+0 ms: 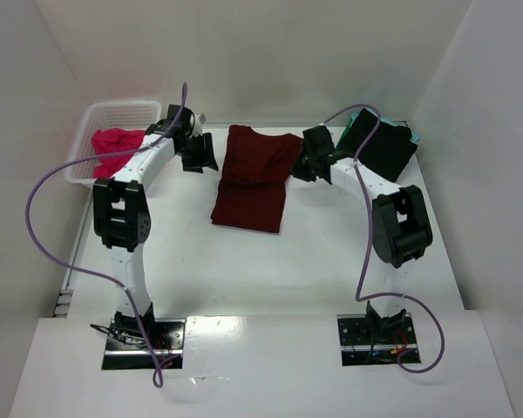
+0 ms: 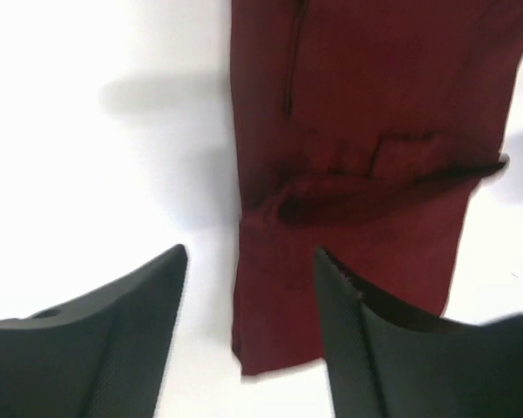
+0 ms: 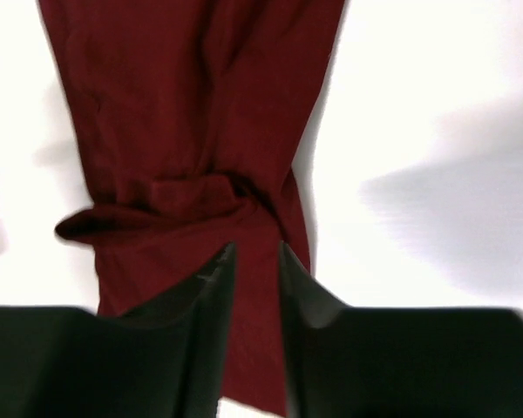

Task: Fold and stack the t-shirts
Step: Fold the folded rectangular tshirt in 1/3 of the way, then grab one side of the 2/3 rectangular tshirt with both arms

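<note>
The white table [image 1: 331,261] carried a maroon shirt [image 1: 253,178] laid out at its far middle, a white basket [image 1: 113,111] in the far left corner, and a black shirt [image 1: 386,148] lying over a teal shirt [image 1: 353,124] in the far right corner.

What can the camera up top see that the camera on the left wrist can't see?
Only the top view shows the pink t-shirt in the white basket, the black t-shirt at far right with a bit of teal t-shirt peeking out behind it, and both whole arms. Only the left wrist view shows, up close, the bunched wrinkle across the cloth. Both show the maroon t-shirt on the white table and the left gripper, open.
</note>
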Controlling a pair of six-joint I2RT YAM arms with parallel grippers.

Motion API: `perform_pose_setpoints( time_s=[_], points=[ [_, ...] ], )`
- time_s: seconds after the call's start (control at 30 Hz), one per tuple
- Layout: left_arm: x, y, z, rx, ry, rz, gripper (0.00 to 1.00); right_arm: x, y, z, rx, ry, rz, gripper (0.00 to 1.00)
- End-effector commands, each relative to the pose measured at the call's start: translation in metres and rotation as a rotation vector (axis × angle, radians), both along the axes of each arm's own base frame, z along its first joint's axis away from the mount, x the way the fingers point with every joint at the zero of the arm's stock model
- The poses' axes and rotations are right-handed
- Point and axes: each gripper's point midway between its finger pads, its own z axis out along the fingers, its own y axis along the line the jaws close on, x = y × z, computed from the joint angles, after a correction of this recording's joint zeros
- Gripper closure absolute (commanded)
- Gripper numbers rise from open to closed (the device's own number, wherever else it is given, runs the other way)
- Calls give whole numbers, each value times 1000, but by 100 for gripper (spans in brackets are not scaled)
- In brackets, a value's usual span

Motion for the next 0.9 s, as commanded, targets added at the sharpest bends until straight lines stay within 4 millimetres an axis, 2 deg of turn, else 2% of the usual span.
perform_pose_setpoints(
  time_s=[0.0, 0.03, 0.1, 0.17, 0.2, 0.27, 0.37, 0.47, 0.6, 0.73, 0.87],
  points=[
    [-26, -4, 8, -46, -16, -41, 45, -11, 9, 18, 84, -39, 16, 74],
    [-40, -5, -6, -55, 33, -50, 53, -21, 14, 11, 91, -16, 31, 74],
    [-55, -6, -12, -67, 66, -58, 57, -36, 27, 3, 89, 9, 65, 72],
    [-80, -9, -30, -59, 128, -70, 48, -55, 45, -4, 91, 36, 103, 58],
    [-86, -9, -30, -56, 128, -79, 41, -64, 50, -10, 88, 50, 116, 54],
    [-97, -12, -37, -41, 144, -93, 33, -82, 62, -19, 85, 84, 142, 51],
    [-106, -10, -43, -25, 170, -80, 30, -105, 71, -31, 77, 133, 162, 51],
    [-125, -7, -53, -21, 225, -69, 30, -118, 65, -38, 43, 160, 141, 48],
    [-134, -7, -53, -30, 231, -74, 29, -134, 58, -39, 38, 174, 138, 44],
    [-136, -10, -55, -31, 219, -83, 29, -149, 51, -45, 27, 195, 129, 43],
    [-137, -14, -66, -18, 235, -92, 29, -153, 55, -49, 28, 198, 139, 42]
  ],
)
